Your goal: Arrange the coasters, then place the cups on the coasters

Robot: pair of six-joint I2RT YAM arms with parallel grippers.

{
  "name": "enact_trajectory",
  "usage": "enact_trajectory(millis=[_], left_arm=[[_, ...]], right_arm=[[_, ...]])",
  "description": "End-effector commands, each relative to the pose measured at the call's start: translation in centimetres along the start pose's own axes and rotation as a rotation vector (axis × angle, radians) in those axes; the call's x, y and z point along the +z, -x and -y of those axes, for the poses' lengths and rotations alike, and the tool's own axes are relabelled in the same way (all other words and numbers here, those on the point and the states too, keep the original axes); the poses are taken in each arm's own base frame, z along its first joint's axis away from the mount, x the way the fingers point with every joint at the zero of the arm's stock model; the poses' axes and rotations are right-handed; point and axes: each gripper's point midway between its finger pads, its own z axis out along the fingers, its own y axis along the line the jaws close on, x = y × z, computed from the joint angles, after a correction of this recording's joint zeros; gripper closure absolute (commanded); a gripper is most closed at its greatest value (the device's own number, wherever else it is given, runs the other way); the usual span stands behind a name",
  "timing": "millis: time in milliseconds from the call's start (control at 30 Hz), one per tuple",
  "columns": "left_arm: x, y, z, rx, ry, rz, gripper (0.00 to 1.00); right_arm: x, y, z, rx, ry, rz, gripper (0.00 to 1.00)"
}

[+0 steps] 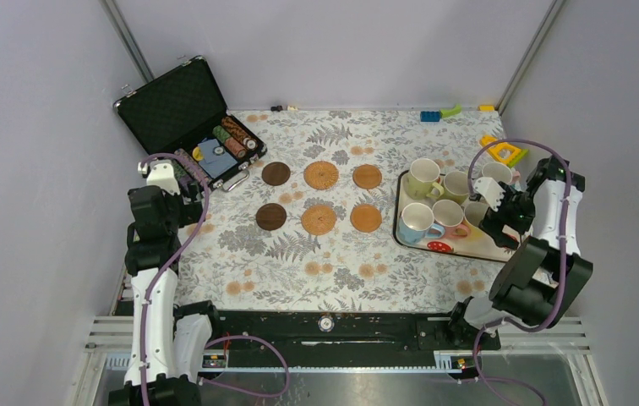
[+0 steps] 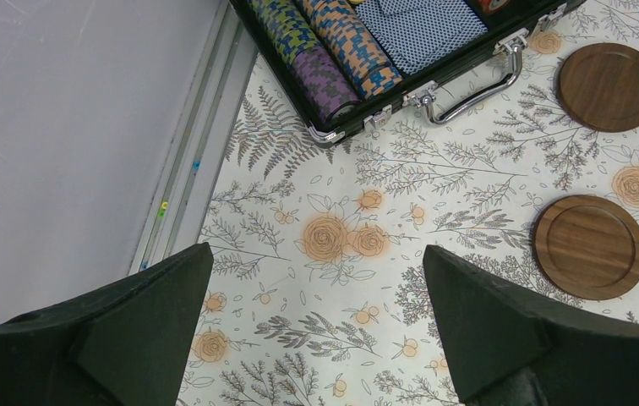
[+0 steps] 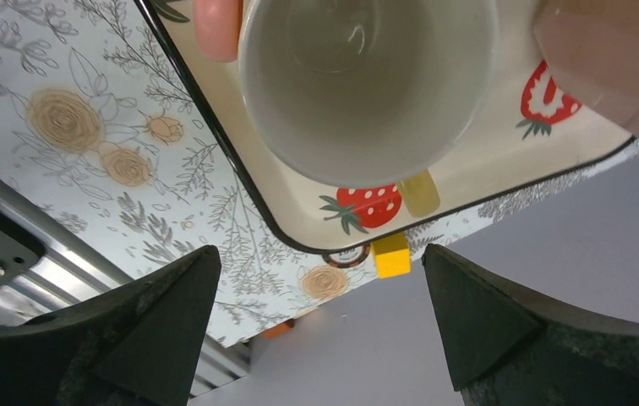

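We judge the arranging done: the coasters (image 1: pixel 321 175) lie bare in two rows of three at the middle of the table (image 1: pixel 333 262). The cups (image 1: pixel 423 178) are all crowded on the strawberry tray (image 1: pixel 466 243) at the right, so every cup move is yet to be made.

The tray is our largest worry. Its near corner lies close to the table edge, and a sideways push could slide it. Next come the cups, packed touching or almost so. A finger going down beside one could shove a neighbour, such as the pink cup (image 3: pixel 215 25). The right gripper (image 3: pixel 318 254) hangs spread wide over a pale cup (image 3: pixel 367 85) and holds nothing. We think a shallow bite on that glazed wall might let the cup tilt or slip. A cup carried low could also skid a light coaster out of line.

For room, the table in front of the coasters is broad and free. The right arm, though, sits near the side wall (image 1: pixel 629 127), so there is little space to swing outward. The left gripper (image 2: pixel 316 254), also wide and empty, hovers over bare cloth near the dark wood coasters (image 2: pixel 591 247). The open poker-chip case (image 2: pixel 384 51) lies close beyond it. A small yellow block (image 3: pixel 392 255) sits just past the tray rim.
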Motion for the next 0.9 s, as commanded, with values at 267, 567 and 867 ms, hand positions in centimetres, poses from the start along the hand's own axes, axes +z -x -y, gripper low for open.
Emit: enact_trajectory(millis=[267, 567, 867], left_arm=[[0.2, 1.9, -1.1, -0.001, 0.053, 0.058, 0.01], [0.3, 1.9, -1.4, -0.001, 0.069, 0.055, 0.01], [0.6, 1.6, -1.4, 0.0, 0.071, 0.043, 0.01]], right_arm=[[0.9, 0.5, 4.5, -0.226, 0.036, 0.044, 0.02], [3.4, 1.6, 4.1, -0.273, 0.076, 0.141, 0.02], [5.6, 1.3, 4.2, -0.207, 0.124, 0.155, 0.06]])
